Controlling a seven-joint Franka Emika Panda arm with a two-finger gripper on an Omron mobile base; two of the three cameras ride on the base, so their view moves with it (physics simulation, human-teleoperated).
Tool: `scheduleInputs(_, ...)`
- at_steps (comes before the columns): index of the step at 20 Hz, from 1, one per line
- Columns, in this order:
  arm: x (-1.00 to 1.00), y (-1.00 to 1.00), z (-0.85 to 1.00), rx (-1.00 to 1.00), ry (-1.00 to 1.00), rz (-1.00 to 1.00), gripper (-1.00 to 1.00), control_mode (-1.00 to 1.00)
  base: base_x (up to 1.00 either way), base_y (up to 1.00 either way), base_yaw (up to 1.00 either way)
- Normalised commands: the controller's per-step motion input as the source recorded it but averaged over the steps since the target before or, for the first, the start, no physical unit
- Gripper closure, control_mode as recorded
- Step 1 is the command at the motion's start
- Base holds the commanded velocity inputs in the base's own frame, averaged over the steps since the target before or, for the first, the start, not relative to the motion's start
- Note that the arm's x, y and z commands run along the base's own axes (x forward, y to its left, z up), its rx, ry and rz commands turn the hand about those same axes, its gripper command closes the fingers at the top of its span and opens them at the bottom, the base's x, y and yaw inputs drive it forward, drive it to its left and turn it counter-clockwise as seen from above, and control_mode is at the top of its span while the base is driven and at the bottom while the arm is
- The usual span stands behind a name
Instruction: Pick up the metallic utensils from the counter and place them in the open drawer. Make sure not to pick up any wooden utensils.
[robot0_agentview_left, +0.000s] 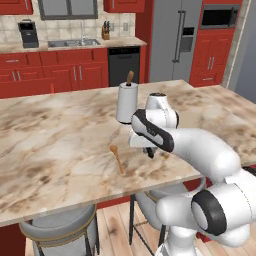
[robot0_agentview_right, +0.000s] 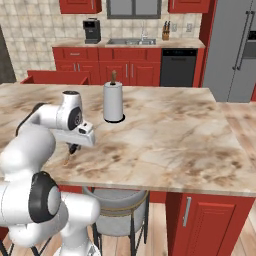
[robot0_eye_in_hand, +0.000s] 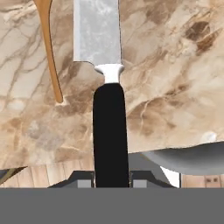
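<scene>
The gripper (robot0_eye_in_hand: 111, 183) is seen closed on the black handle of the knife (robot0_eye_in_hand: 109, 118), whose silver blade is carried forward from the two fingertips (robot0_eye_in_hand: 84, 183) above the near part of the counter (robot0_agentview_left: 60, 145). The wooden spoon (robot0_agentview_left: 117, 158) is left lying on the stone just to the left of the knife, with its handle pointed toward the near edge, and a paper towel roll (robot0_agentview_left: 126, 101) is shown upright farther back on the counter. The open drawer (robot0_agentview_right: 55, 77) is visible beyond the counter's far left side, below the far cabinets.
</scene>
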Motion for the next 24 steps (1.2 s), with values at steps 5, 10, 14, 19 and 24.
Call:
scheduleInputs(5, -1.0, 0.0, 1.0, 0.03, -0.03, 0.01, 1.0, -1.0, 0.0, 0.0, 0.0)
scheduleInputs(10, -1.0, 0.0, 0.86, 0.01, -0.09, 0.03, 1.0, -1.0, 0.0, 0.0, 0.0)
scheduleInputs(14, -1.0, -0.04, 0.41, 0.0, -0.13, 0.01, 1.0, -1.0, 0.0, 0.0, 0.0)
scheduleInputs(19, -0.98, -0.13, 0.16, 0.0, -0.09, 0.0, 1.0, -1.0, 0.0, 0.0, 0.0)
scheduleInputs(24, -0.24, -0.24, 0.02, 0.0, -0.04, 0.0, 1.0, -1.0, 0.0, 0.0, 0.0)
